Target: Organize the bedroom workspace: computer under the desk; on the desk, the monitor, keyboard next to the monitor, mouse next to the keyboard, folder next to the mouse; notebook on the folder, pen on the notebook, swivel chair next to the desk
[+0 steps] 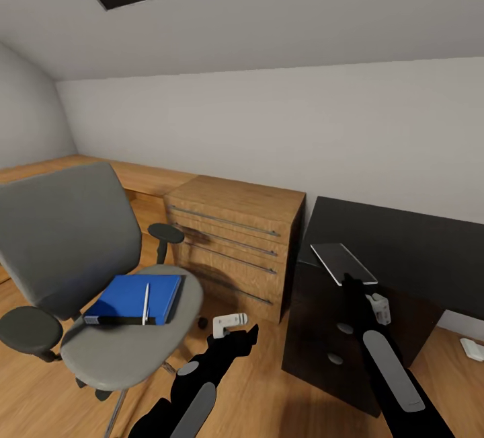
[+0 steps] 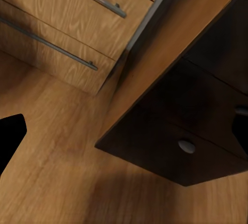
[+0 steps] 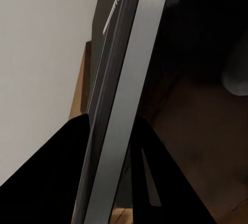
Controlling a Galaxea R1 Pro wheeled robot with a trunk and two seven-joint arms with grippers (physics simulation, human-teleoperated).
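Observation:
The grey swivel chair (image 1: pixel 74 249) stands at the left on the wood floor. A blue folder (image 1: pixel 128 298) lies on its seat with the white pen (image 1: pixel 146 303) on top; I cannot tell a separate notebook from it. My left gripper (image 1: pixel 245 337) (image 2: pixel 124 131) hangs open just right of the seat, above the floor. Over the near left corner of the black desk (image 1: pixel 410 243), my right gripper (image 1: pixel 351 281) (image 3: pixel 108 182) is shut on the flat keyboard (image 1: pixel 343 262) (image 3: pixel 121 79), holding it tilted. The computer, monitor and mouse are out of view.
A low light-wood cabinet (image 1: pixel 235 236) (image 2: pixel 67 33) with long handles stands between chair and desk. The desk's black drawer unit (image 1: pixel 323 330) (image 2: pixel 181 136) is close in front of me. A small white object (image 1: pixel 474 349) lies on the floor at the right edge.

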